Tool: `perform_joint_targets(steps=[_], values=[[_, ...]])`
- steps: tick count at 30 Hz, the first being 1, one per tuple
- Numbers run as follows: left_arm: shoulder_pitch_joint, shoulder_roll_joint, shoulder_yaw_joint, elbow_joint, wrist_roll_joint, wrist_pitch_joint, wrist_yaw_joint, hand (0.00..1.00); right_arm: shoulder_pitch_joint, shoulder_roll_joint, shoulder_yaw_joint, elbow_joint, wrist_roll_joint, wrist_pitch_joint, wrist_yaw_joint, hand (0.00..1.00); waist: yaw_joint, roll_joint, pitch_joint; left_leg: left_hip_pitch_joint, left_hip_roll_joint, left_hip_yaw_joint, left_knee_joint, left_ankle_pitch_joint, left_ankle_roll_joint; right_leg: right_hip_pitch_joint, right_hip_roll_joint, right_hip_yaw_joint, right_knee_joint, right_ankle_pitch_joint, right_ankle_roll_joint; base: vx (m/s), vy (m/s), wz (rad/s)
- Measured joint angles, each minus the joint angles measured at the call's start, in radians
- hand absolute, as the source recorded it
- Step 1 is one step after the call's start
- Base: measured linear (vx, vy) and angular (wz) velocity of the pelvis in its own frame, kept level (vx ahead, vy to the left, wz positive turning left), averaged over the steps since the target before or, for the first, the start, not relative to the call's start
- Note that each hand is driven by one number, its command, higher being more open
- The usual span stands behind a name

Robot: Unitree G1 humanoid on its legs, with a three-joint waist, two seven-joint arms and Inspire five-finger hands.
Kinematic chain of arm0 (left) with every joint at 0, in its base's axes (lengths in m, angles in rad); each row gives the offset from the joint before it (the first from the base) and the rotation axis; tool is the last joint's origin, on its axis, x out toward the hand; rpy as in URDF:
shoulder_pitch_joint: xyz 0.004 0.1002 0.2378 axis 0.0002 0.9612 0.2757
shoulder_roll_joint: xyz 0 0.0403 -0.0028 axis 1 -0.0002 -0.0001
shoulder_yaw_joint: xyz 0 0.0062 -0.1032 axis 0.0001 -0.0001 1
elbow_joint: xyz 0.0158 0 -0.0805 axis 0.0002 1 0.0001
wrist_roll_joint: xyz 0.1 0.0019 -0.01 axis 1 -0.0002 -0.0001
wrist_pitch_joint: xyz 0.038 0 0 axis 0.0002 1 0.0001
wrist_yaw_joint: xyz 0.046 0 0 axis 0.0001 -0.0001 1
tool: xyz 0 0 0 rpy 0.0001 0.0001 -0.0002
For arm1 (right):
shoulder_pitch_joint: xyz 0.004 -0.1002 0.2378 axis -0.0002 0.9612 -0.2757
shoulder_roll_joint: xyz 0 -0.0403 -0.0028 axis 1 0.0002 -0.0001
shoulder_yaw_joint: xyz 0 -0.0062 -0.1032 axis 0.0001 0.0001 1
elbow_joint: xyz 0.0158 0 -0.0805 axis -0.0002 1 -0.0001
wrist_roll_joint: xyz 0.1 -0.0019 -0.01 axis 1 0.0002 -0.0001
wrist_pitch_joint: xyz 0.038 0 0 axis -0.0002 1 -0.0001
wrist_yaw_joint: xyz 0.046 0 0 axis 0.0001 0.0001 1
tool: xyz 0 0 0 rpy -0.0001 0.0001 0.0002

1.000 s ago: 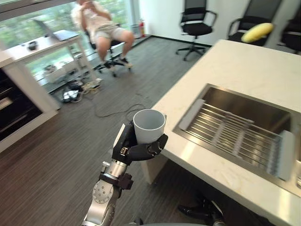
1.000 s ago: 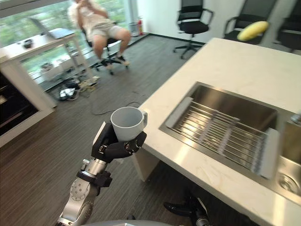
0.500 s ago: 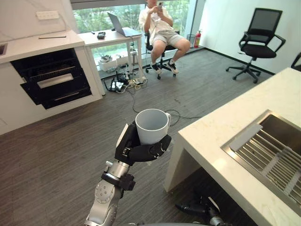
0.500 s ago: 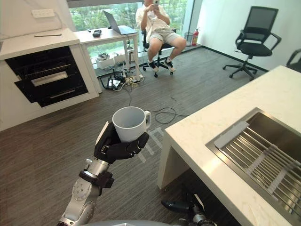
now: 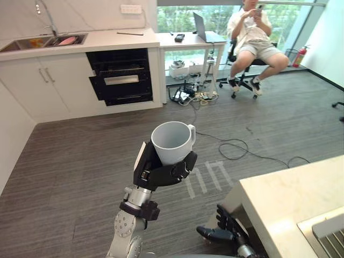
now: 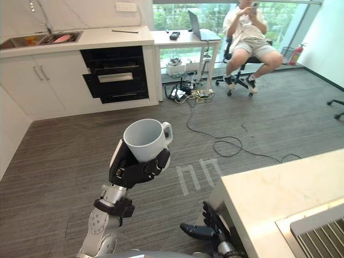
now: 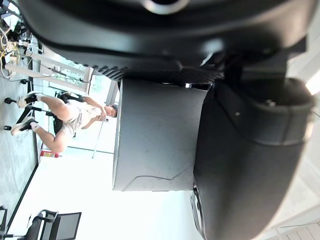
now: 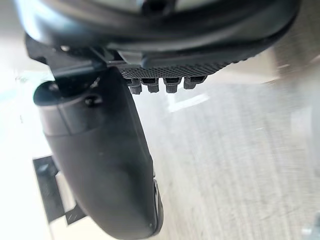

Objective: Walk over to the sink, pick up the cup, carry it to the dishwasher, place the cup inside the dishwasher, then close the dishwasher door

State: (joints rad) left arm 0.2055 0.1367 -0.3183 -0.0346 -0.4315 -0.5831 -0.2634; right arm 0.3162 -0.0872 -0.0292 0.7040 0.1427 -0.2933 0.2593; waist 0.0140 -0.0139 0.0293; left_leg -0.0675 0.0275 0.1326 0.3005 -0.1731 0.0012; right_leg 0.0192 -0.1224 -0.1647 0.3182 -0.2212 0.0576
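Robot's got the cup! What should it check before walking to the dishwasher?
1. Cup gripped: ok, the left hand is curled round it.
2. Cup upright: ok, mouth up.
3. Dishwasher open enough: cannot tell; its front looks ajar.
4. Floor on the way: ok; the cable lies off to the right.
5. Person out of the way: ok, seated by the desk.
6. Right hand free: ok, open, low beside the counter.
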Motion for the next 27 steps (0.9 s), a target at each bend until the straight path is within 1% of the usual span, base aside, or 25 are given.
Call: perform_joint_targets(steps=[3, 5, 6, 7, 8, 9, 11, 12, 13, 14, 15, 16, 18, 19, 22, 24, 25, 26, 27], values=[[0.0, 0.016, 0.026, 0.043, -0.02, 0.0, -0.003, 0.0, -0.021, -0.004, 0.039, 0.045, -0.01, 0.006, 0.006, 1.0, -0.003, -0.005, -0.003, 0.024, -0.02, -0.019, -0.08, 0.05, -0.003, 0.014, -0.003, 0.001, -0.033, 0.001, -0.001, 0.02, -0.045, 0.24], [0.0, 0.027, 0.037, 0.09, -0.02, 0.004, -0.003, 0.0, -0.047, 0.001, 0.058, 0.081, -0.01, 0.016, 0.012, 1.0, -0.005, -0.005, -0.003, 0.048, -0.029, -0.038, -0.155, 0.102, -0.009, 0.021, -0.003, -0.005, -0.051, 0.003, -0.001, -0.05, -0.068, 0.23], [0.002, 0.03, 0.037, 0.096, -0.02, 0.009, -0.003, 0.0, -0.052, 0.002, 0.061, 0.087, -0.01, 0.018, 0.015, 1.0, -0.005, -0.005, -0.003, 0.056, -0.03, -0.042, -0.179, 0.117, -0.009, 0.023, -0.003, -0.008, -0.055, 0.004, -0.003, -0.08, -0.07, 0.26], [0.006, 0.04, 0.033, 0.107, -0.02, 0.012, -0.004, 0.0, -0.065, 0.002, 0.064, 0.104, -0.01, 0.02, 0.015, 1.0, -0.004, -0.005, -0.003, 0.071, -0.03, -0.05, -0.228, 0.149, -0.012, 0.023, -0.004, -0.017, -0.057, 0.008, -0.008, -0.11, -0.067, 0.27], [0.008, 0.044, 0.033, 0.119, -0.02, 0.015, -0.006, 0.0, -0.073, 0.003, 0.062, 0.115, -0.01, 0.023, 0.015, 1.0, -0.007, -0.005, -0.003, 0.081, -0.025, -0.05, -0.27, 0.165, -0.004, 0.023, -0.005, -0.034, -0.059, 0.01, -0.012, -0.12, -0.066, 0.3], [0.008, 0.044, 0.033, 0.122, -0.02, 0.017, -0.009, 0.0, -0.073, 0.004, 0.057, 0.116, -0.01, 0.025, 0.014, 1.0, -0.01, -0.005, -0.005, 0.08, -0.013, -0.015, -0.274, 0.156, 0.003, 0.024, -0.006, -0.048, -0.064, 0.013, -0.013, -0.13, -0.072, 0.62], [0.004, 0.037, 0.03, 0.123, -0.021, 0.021, -0.043, 0.0, -0.071, 0.003, 0.04, 0.118, -0.011, 0.034, -0.001, 1.0, -0.047, -0.013, -0.001, 0.072, 0.044, 0.188, -0.261, 0.149, 0.008, 0.051, -0.022, -0.132, -0.106, 0.034, -0.01, -0.07, -0.021, 0.98], [0.001, 0.036, 0.025, 0.122, -0.021, 0.021, -0.053, 0.0, -0.071, -0.001, 0.036, 0.119, -0.01, 0.036, -0.006, 1.0, -0.054, -0.011, -0.002, 0.065, 0.06, 0.237, -0.247, 0.151, 0.011, 0.054, -0.026, -0.149, -0.106, 0.035, -0.008, -0.03, 0.061, 0.89], [-0.002, 0.036, 0.013, 0.122, -0.021, 0.021, -0.067, 0.0, -0.071, -0.023, 0.035, 0.121, -0.01, 0.039, -0.017, 1.0, -0.055, 0.004, -0.005, 0.055, 0.082, 0.29, -0.228, 0.184, 0.029, 0.057, -0.025, -0.165, -0.099, 0.035, -0.005, -0.05, 0.091, 0.61], [-0.002, 0.033, 0.005, 0.123, -0.022, 0.021, -0.073, 0.0, -0.075, -0.036, 0.036, 0.125, -0.01, 0.04, -0.024, 1.0, -0.052, 0.01, -0.006, 0.063, 0.071, 0.276, -0.258, 0.206, -0.003, 0.056, -0.021, -0.146, -0.097, 0.035, -0.005, -0.06, 0.104, 0.51], [-0.002, 0.037, 0.005, 0.124, -0.022, 0.021, -0.075, 0.0, -0.078, -0.037, 0.037, 0.127, -0.01, 0.04, -0.026, 1.0, -0.052, 0.009, -0.006, 0.071, 0.06, 0.267, -0.286, 0.223, -0.003, 0.055, -0.021, -0.124, -0.099, 0.035, -0.006, -0.07, 0.12, 0.43], [-0.003, 0.046, 0.005, 0.129, -0.022, 0.021, -0.075, 0.0, -0.081, -0.037, 0.036, 0.129, -0.009, 0.04, -0.028, 1.0, -0.054, 0.008, -0.004, 0.093, 0.04, 0.253, -0.35, 0.255, -0.005, 0.055, -0.02, -0.1, -0.11, 0.034, -0.005, -0.05, 0.099, 0.31], [-0.002, 0.059, 0.005, 0.139, -0.022, 0.021, -0.065, 0.0, -0.087, -0.033, 0.038, 0.133, -0.009, 0.04, -0.029, 1.0, -0.052, 0.012, 0.002, 0.11, 0.026, 0.245, -0.395, 0.283, -0.002, 0.056, -0.023, -0.102, -0.115, 0.031, 0.0, -0.07, 0.106, 0.26], [-0.002, 0.077, 0.003, 0.159, -0.022, 0.031, -0.045, 0.0, -0.087, -0.023, 0.057, 0.134, -0.01, 0.04, -0.026, 1.0, -0.055, 0.017, 0.005, 0.118, 0.011, 0.23, -0.395, 0.289, -0.005, 0.069, -0.029, -0.094, -0.12, 0.027, 0.009, -0.04, 0.107, 0.22], [-0.002, 0.079, 0.002, 0.165, -0.022, 0.032, -0.042, 0.0, -0.093, -0.023, 0.065, 0.134, -0.01, 0.04, -0.023, 1.0, -0.054, 0.019, 0.006, 0.119, 0.007, 0.229, -0.395, 0.29, 0.0, 0.072, -0.029, -0.088, -0.128, 0.03, 0.01, 0.03, 0.041, 0.05], [-0.002, 0.083, 0.003, 0.176, -0.022, 0.033, -0.042, 0.0, -0.1, -0.017, 0.065, 0.133, -0.011, 0.04, -0.022, 1.0, -0.052, 0.017, 0.012, 0.123, -0.006, 0.229, -0.395, 0.285, 0.008, 0.073, -0.044, -0.089, -0.122, 0.03, 0.026, 0.06, 0.051, -0.02], [0.0, 0.074, 0.001, 0.176, -0.019, 0.039, -0.041, 0.0, -0.103, -0.019, 0.063, 0.132, -0.012, 0.04, -0.021, 1.0, -0.052, 0.004, 0.021, 0.131, -0.019, 0.233, -0.395, 0.276, 0.003, 0.063, -0.064, -0.084, -0.085, 0.018, 0.039, 0.06, 0.081, -0.02], [-0.001, 0.066, -0.002, 0.175, -0.018, 0.045, -0.035, 0.0, -0.107, -0.026, 0.057, 0.131, -0.028, 0.047, -0.02, 1.0, -0.052, 0.011, 0.024, 0.135, -0.026, 0.231, -0.394, 0.259, 0.013, 0.051, -0.075, -0.064, -0.021, 0.007, 0.044, 0.06, 0.053, 0.02], [-0.001, 0.06, -0.003, 0.176, -0.018, 0.048, -0.03, 0.0, -0.111, -0.028, 0.055, 0.131, -0.032, 0.051, -0.02, 1.0, -0.055, 0.013, 0.033, 0.141, -0.028, 0.225, -0.393, 0.254, 0.021, 0.036, -0.077, -0.039, 0.024, 0.007, 0.043, 0.07, 0.065, 0.19]])
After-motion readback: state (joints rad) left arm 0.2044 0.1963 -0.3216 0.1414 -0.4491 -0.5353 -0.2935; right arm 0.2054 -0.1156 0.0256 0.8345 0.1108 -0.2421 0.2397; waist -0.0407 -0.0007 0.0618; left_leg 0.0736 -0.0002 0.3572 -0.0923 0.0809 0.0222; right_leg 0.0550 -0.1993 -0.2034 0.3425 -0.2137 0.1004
